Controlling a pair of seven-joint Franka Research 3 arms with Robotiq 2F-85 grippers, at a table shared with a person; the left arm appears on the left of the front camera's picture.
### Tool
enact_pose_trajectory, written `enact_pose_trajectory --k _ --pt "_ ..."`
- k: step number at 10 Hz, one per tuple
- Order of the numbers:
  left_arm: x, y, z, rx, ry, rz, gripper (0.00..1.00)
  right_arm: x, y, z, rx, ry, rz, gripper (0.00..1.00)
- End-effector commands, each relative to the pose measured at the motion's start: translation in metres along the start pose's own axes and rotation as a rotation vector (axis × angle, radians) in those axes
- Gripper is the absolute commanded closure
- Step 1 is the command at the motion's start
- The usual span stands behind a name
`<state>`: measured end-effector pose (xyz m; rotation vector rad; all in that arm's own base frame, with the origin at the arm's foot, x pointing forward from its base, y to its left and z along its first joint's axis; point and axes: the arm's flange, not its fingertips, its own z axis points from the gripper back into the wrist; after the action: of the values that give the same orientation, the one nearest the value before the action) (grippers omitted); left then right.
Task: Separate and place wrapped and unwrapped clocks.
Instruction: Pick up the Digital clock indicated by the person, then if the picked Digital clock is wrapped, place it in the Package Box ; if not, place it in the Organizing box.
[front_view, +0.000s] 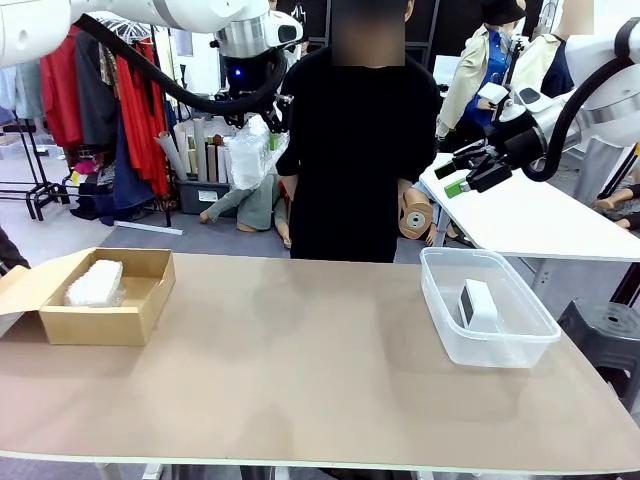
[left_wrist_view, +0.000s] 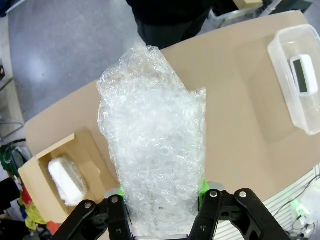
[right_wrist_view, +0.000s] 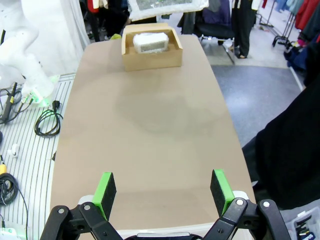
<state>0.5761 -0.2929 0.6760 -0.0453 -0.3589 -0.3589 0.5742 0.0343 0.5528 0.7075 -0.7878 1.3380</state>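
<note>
Bundle (left_wrist_view: 152, 145) aloft, roll (front_view: 95, 283) boxed, clock (front_view: 478, 303) tubbed.

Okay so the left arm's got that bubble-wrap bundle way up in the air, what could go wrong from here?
1. The left gripper pinches only the top end of the soft bubble-wrap bundle, held high above the table; it could slip and drop.
2. The cardboard box already holds a wrapped bundle, so space is tight and the new one may catch on the rim.
3. The person stands close beside the raised bundle.

The bundle (left_wrist_view: 152, 145) pinched in the left hand (left_wrist_view: 162, 200) is glossy, crinkled bubble wrap. Below it, the table (left_wrist_view: 240, 115) looks matt and smooth, the box (left_wrist_view: 37, 182) plain brown cardboard, the tub (left_wrist_view: 292, 87) clear plastic.
</note>
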Motion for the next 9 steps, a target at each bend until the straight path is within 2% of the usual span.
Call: enact_pose_trajectory --k 1,9 --pt "-0.0005 -0.0004 0.0068 -0.013 0.001 0.004 1.0 0.0019 0.0001 0.0012 -0.005 -0.001 0.004 0.0" --pt "-0.0005 -0.0004 0.0068 -0.013 0.001 0.004 1.0 0.0019 0.0001 0.0012 -0.005 -0.001 0.004 0.0"
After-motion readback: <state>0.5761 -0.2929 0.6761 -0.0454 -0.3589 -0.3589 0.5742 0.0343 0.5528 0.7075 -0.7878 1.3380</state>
